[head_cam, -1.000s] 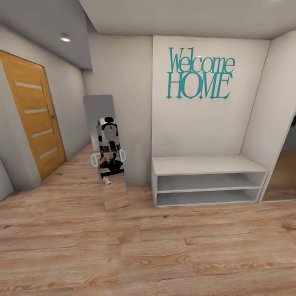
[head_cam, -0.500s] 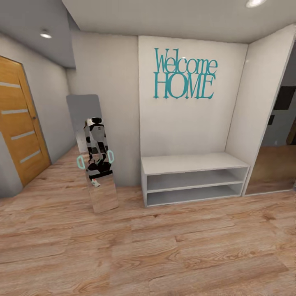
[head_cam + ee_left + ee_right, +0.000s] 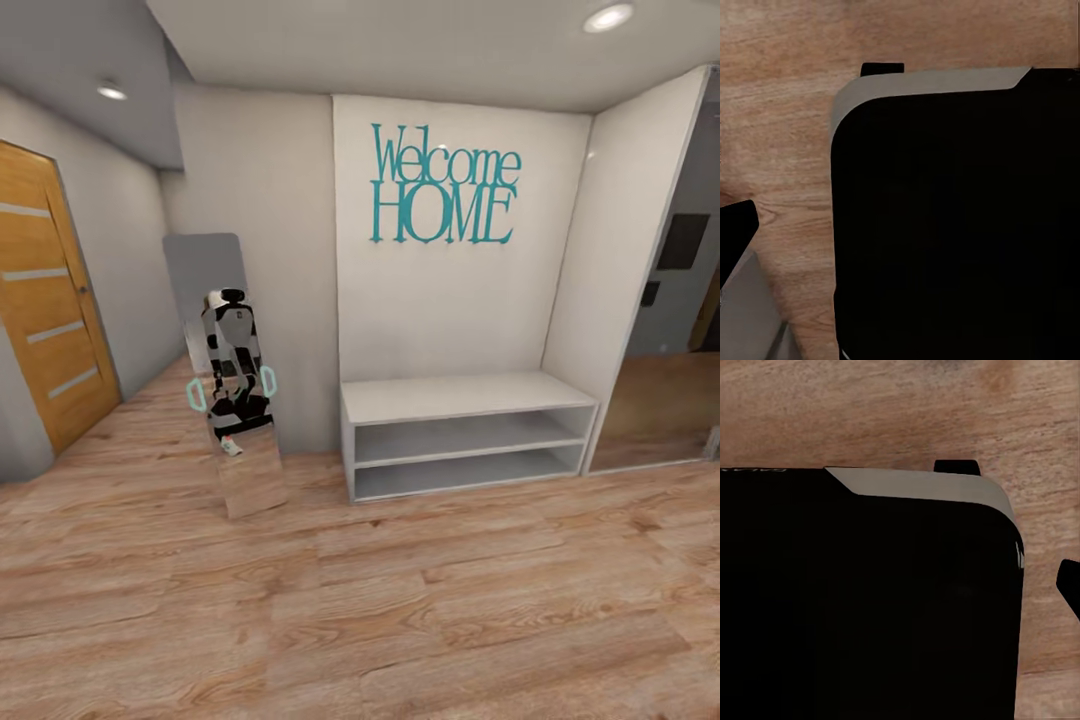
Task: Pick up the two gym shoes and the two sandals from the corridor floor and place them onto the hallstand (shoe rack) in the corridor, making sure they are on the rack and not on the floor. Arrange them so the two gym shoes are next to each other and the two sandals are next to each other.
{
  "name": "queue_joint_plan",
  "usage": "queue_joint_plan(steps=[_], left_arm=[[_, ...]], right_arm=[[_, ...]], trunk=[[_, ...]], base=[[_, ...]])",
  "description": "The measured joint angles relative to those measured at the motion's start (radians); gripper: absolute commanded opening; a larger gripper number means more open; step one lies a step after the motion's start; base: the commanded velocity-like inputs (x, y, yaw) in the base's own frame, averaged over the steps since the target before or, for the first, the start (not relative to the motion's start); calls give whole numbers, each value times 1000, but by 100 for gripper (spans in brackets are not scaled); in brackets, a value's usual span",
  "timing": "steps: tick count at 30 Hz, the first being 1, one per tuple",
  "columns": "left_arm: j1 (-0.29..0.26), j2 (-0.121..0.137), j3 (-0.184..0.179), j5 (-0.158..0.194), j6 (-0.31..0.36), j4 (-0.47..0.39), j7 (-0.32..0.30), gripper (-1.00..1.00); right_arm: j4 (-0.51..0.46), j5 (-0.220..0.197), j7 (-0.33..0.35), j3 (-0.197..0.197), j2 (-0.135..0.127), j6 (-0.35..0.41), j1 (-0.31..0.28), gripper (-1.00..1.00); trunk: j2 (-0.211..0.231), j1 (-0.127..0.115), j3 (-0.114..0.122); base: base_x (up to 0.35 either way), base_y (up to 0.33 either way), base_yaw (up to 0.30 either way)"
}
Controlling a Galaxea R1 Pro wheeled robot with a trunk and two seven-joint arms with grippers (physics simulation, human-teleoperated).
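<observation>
Home hallway: "Welcome HOME" sign (image 3: 443, 184), wooden door (image 3: 50, 310), leaning mirror (image 3: 225, 375).

Teal "Welcome HOME" lettering (image 3: 444, 184) hangs above a low white bench (image 3: 465, 432); wooden door (image 3: 45, 305) left.

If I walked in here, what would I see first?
The big teal Welcome HOME sign on the white wall ahead would catch your eye. Right under it sits a low white bench with two open shelves. To the left, a tall mirror leans on the wall and reflects the robot, and an orange wooden door stands at the far left, all above the wood-plank floor.
</observation>
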Motion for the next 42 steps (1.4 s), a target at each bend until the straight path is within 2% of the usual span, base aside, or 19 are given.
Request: queue_joint_plan(steps=[5,6,7,9,10,11,24,42], left_arm=[[0,0,0,0,0,-4,0,100],[25,0,0,0,0,-3,0,100],[4,0,0,0,0,-4,0,100],[13,1,0,0,0,-5,0,100],[0,1,0,0,0,-5,0,100],[1,1,0,0,0,-5,0,100],[0,3,0,-1,0,-6,-1,100],[0,3,0,0,0,-6,-1,100]], right_arm=[[0,0,0,0,0,0,0,100],[1,0,0,0,0,0,24,100],[0,0,0,0,0,0,2,100],[1,0,0,0,0,0,12,100],[-1,0,0,0,0,0,0,100],[-3,0,0,0,0,0,0,100],[-40,0,0,0,0,0,0,100],[-41,1,0,0,0,0,0,100]], trunk=[[0,0,0],[-8,1,15],[0,0,1],[-5,16,3],[0,1,0],[0,0,0],[0,0,1],[0,0,11]], base=[[-4,0,-222],[-1,0,-246],[-1,0,-254],[0,0,-256],[0,0,-241],[0,0,-217],[0,0,-87],[0,0,-243]])
